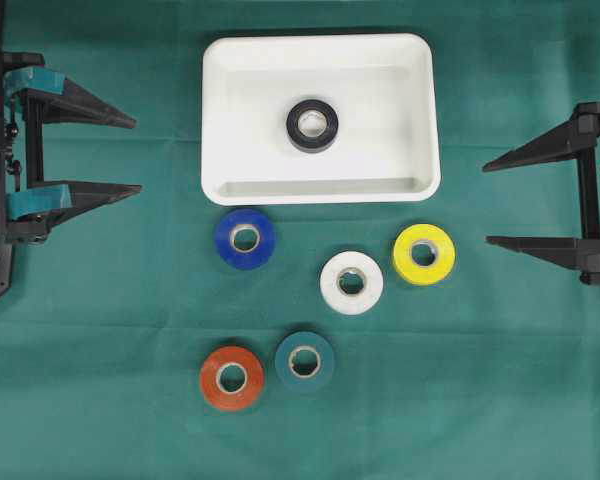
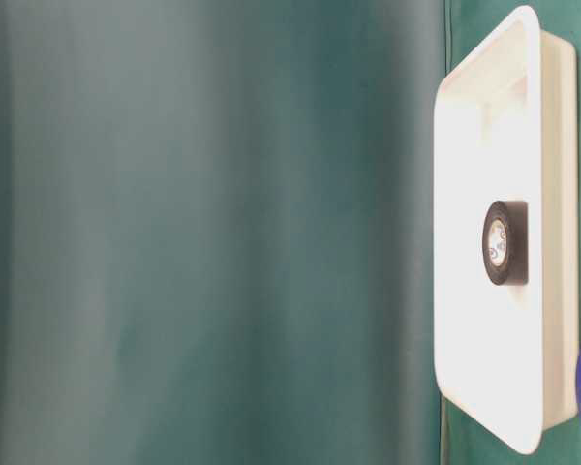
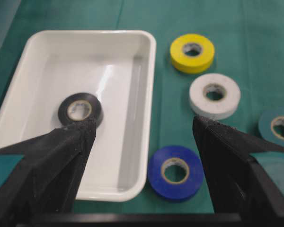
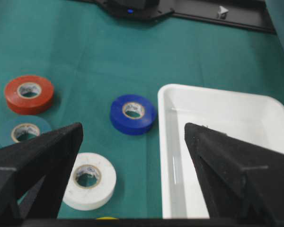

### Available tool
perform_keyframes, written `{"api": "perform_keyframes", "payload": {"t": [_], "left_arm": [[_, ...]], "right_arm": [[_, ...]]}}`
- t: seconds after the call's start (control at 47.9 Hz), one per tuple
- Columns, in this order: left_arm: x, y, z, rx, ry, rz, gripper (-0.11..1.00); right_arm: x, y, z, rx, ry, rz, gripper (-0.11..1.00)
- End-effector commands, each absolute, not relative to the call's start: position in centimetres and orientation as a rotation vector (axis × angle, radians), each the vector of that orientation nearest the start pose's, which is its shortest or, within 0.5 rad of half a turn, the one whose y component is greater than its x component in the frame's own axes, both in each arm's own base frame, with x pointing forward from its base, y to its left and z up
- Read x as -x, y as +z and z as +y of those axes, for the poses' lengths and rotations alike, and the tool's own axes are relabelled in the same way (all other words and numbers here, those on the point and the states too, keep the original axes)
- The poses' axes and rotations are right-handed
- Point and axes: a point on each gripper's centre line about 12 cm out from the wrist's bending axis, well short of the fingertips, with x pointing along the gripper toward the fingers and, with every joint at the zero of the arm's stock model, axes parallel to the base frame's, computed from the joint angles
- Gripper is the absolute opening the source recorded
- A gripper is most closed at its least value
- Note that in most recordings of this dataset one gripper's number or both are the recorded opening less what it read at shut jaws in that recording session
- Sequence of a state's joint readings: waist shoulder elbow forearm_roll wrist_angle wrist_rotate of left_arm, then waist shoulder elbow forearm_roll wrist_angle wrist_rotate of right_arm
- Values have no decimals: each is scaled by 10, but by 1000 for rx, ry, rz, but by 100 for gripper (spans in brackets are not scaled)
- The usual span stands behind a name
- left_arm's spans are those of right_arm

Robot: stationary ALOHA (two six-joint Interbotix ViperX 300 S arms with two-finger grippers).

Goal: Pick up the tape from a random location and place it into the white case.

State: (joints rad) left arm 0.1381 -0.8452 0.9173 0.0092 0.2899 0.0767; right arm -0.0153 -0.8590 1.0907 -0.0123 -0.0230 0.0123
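Inside the white case (image 1: 216, 120) a black tape roll (image 1: 312, 125) lies flat, seemingly delivered; left gripper (image 1: 138, 155) and right gripper (image 1: 485, 204) flank the case, jaws spread, empty.

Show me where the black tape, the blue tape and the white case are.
black tape (image 1: 298, 127), overhead view, top face of roll.
blue tape (image 1: 229, 240), overhead view, top face.
white case (image 1: 215, 120), overhead view, left rim.

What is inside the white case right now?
One black tape roll lies flat near the middle of the white case. The floor around it is bare. The patch beneath the roll is covered.
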Motion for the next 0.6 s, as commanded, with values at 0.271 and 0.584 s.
{"api": "perform_keyframes", "payload": {"t": [0.271,0.584], "left_arm": [[-225,315,31,-54,122,333,82],[-226,315,30,-53,120,331,82]], "right_arm": [[-222,284,13,-5,59,195,90],[-221,282,15,-4,66,209,90]]}}
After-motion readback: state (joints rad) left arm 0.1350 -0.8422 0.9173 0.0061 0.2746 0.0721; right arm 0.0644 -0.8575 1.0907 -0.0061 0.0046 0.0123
